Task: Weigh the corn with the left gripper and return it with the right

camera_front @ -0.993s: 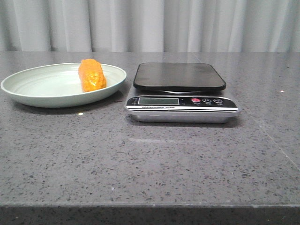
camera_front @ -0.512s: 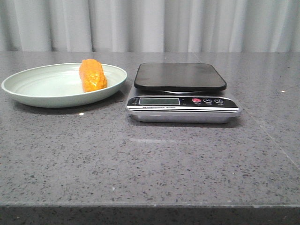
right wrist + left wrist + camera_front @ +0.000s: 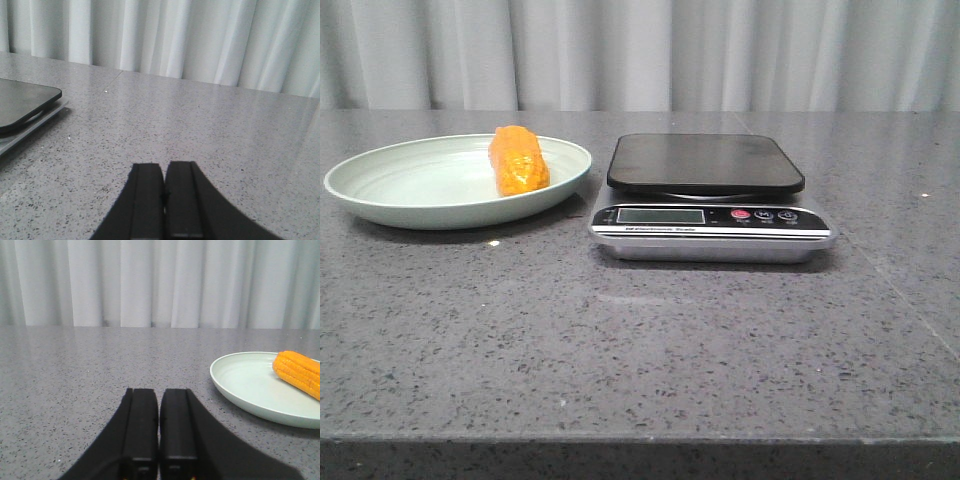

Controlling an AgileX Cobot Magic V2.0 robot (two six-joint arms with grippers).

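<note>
Grey speckled stone table (image 3: 640, 340) running under a pale pleated curtain (image 3: 640, 50), plate at left, scale at right.

Lying on the right side of the pale green plate (image 3: 410, 190), near its rim: the corn (image 3: 517, 160), orange-yellow and untouched, cut off at the picture's edge in the left wrist view (image 3: 300, 372). Standing just beside the plate, apart from it: a kitchen scale (image 3: 710, 225), black platform (image 3: 706, 162) bare, display too small for reading. Stretching open along the table's near edge and beyond the scale's right side: wide bare stone. Hovering low over the table short of the plate: left gripper (image 3: 159, 405), fingers (image 3: 142, 425) pressed together, holding nothing. Hovering over bare stone near the scale's corner (image 3: 25, 107): right gripper (image 3: 164, 177), fingers likewise together and empty. Showing neither arm: the front view.
</note>
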